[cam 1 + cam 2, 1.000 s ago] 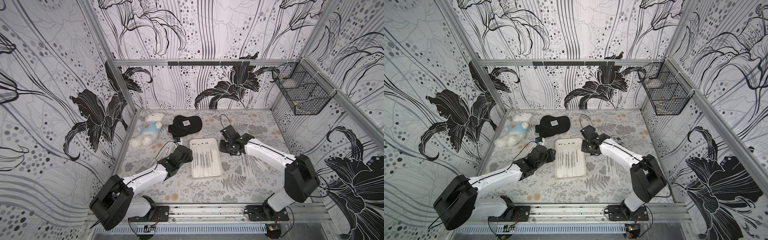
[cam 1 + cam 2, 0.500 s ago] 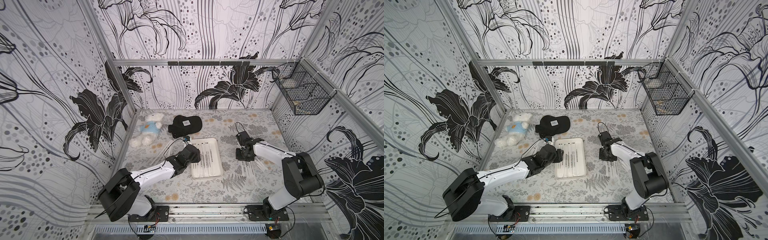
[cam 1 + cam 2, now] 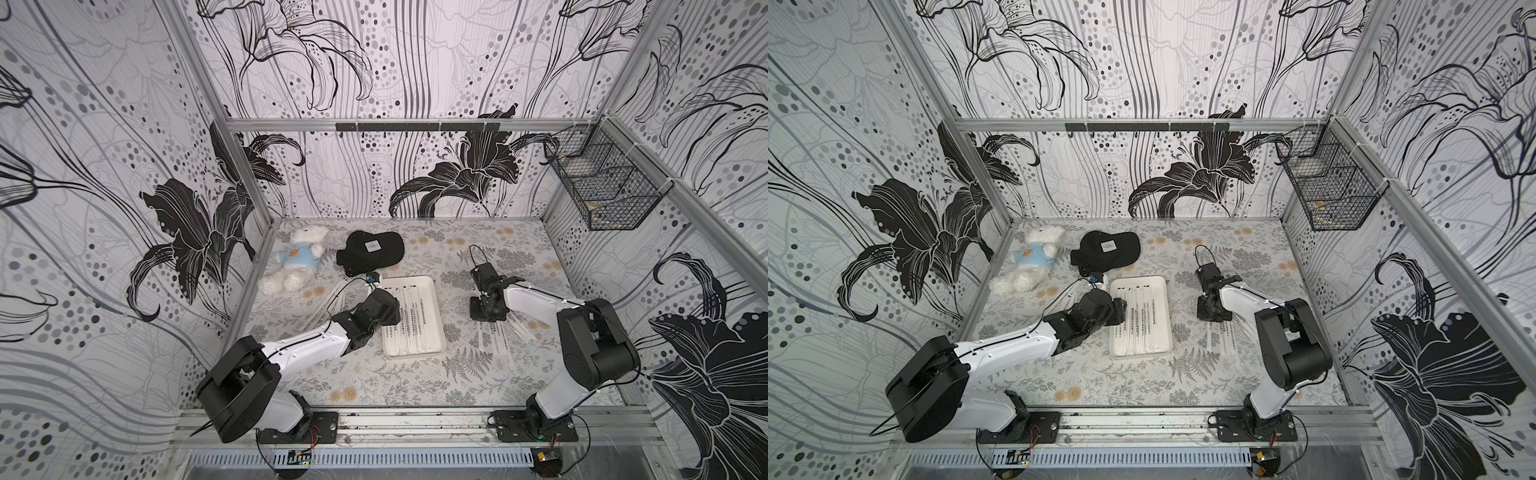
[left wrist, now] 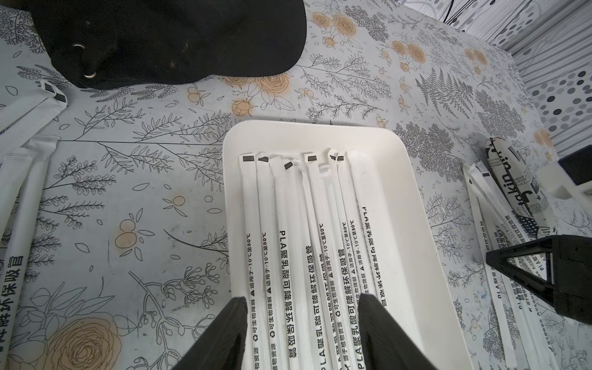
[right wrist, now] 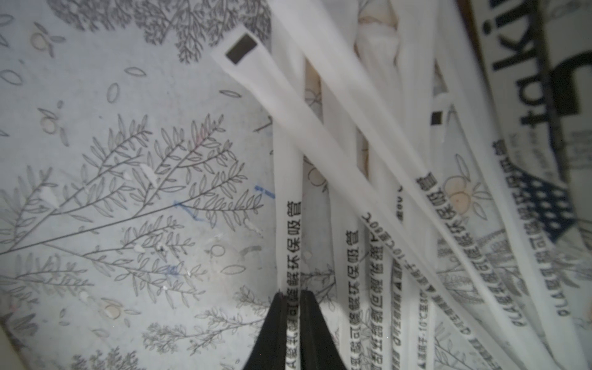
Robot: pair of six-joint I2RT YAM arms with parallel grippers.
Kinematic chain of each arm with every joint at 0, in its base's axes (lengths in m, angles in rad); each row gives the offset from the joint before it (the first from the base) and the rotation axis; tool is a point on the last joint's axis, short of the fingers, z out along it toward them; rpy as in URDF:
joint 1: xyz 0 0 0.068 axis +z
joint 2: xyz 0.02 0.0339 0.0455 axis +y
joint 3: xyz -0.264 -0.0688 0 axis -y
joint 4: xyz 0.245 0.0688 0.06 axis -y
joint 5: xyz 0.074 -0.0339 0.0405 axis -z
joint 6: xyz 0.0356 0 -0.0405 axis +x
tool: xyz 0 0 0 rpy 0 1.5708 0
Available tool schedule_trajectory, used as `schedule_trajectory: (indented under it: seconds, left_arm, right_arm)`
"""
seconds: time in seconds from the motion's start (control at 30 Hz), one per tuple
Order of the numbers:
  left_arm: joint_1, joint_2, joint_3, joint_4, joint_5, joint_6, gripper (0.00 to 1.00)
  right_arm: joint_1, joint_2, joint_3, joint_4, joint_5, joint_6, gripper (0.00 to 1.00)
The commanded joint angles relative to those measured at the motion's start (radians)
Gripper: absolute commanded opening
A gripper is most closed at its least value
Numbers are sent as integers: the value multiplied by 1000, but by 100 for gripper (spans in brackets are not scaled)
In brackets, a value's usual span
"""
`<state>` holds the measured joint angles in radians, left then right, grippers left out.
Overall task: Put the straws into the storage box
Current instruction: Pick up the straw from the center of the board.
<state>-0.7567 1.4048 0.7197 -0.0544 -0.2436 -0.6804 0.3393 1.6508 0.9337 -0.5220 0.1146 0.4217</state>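
The storage box (image 3: 434, 316) (image 3: 1165, 316) is a shallow white tray mid-table, with several straws (image 4: 288, 224) lying lengthwise in it. My left gripper (image 4: 301, 298) (image 3: 390, 311) hangs open over the tray's left part, its jaws straddling those straws and gripping none. More straws (image 3: 498, 336) (image 3: 1223, 336) lie loose on the cloth right of the tray. My right gripper (image 5: 293, 293) (image 3: 484, 309) is down at that pile, shut on one straw (image 5: 288, 192). Another loose bunch of straws (image 4: 19, 179) (image 3: 332, 299) lies left of the tray.
A black cap (image 3: 372, 251) and a white teddy bear (image 3: 297, 264) sit at the back left. A short printed white tube (image 4: 512, 182) lies beside the right straw pile. A black wire basket (image 3: 602, 183) hangs on the right wall.
My right gripper left the tray's right edge, moved right to the loose pile and closed on a straw. My left gripper moved right, over the tray's left part.
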Motion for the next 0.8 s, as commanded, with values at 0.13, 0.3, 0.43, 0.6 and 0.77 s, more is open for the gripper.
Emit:
schedule_trajectory:
  seconds: [0.13,0.3,0.43,0.6,0.77]
  left_arm:
    - [-1,-14,-16,24,-10,-8,60]
    - [-1,-12,-16,32,-6,-7,60]
    - [-1,-9,-12,28,-5,-1,60]
    - [-1,-12,-15,28,-10,-2,60]
    - [-1,-12,-15,29,-10,-5,60]
  right_arm:
    - [58,-16,-15,-22,-41,35,10]
    - [63,3,-9,-32,-19,33,22]
    - [63,13,-12,-17,-26,25,25]
    - [64,46,-25,-3,-43,27,19]
    - [78,32,-9,-23,-41,26,12]
